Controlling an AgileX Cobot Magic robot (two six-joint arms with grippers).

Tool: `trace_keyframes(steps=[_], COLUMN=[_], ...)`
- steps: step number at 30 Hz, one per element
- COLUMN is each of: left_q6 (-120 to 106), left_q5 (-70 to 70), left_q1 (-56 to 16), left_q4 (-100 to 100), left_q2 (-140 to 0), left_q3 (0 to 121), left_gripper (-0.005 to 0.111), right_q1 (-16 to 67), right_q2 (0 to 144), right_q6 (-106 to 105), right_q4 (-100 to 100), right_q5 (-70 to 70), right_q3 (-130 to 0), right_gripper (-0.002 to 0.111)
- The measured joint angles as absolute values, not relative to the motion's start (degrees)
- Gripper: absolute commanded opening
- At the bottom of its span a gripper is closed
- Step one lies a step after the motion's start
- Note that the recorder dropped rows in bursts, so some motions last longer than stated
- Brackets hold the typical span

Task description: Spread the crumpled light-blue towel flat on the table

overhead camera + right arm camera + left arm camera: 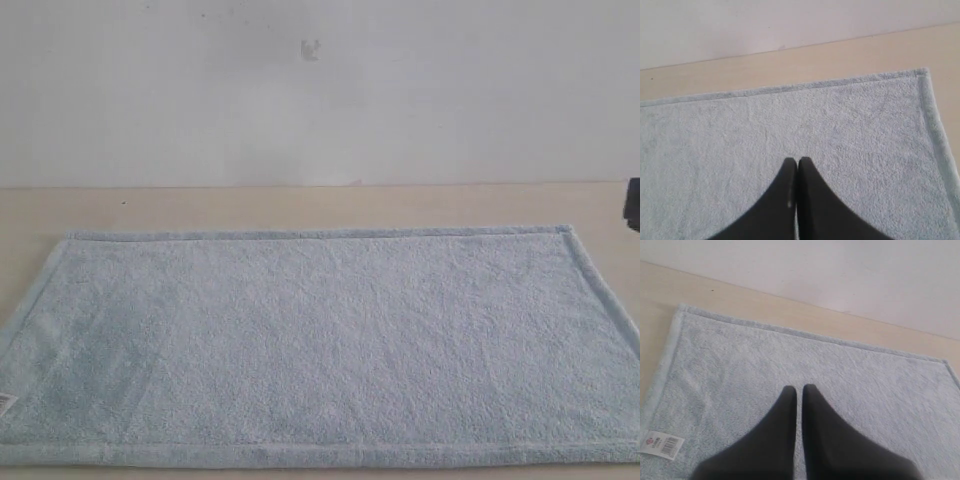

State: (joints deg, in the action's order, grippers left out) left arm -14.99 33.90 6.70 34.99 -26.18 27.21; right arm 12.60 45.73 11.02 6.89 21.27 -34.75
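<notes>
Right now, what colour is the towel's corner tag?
White tag with red print, clearest in left wrist view.

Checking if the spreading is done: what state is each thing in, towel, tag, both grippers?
towel: spread flat on the table, no folds visible.
tag: lying flat at a towel corner.
left gripper: shut, holding nothing.
right gripper: shut, holding nothing.

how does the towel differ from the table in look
The towel is pale blue, the table pale beige. The towel is fluffy with a hemmed border; the table is smooth and plain. The table reaches past the towel's far edge and sides. Both lie flat.
</notes>
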Motion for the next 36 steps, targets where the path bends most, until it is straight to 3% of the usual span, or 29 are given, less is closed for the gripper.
trace_keyframes(steps=[7,17,36], left_q6=[-14.99,-14.99,-14.99], left_q5=[39.00,39.00,39.00], left_q1=[6.70,6.70,6.70], left_q4=[36.58,36.69,36.69], left_q2=[-17.98,-17.60,-17.60], left_q3=[27.21,27.21,27.21], left_gripper=[0.004,0.004,0.004], right_q1=[12.60,12.60,12.60], right_q2=[31.21,18.79,16.26], right_q6=[10.41,8.60,8.60], right_q4=[7.95,12.66,13.82], right_q5=[34.71,35.89,33.04], right_q3=[-34.75,-22.04,-21.82], right_gripper=[0.000,0.000,0.000])
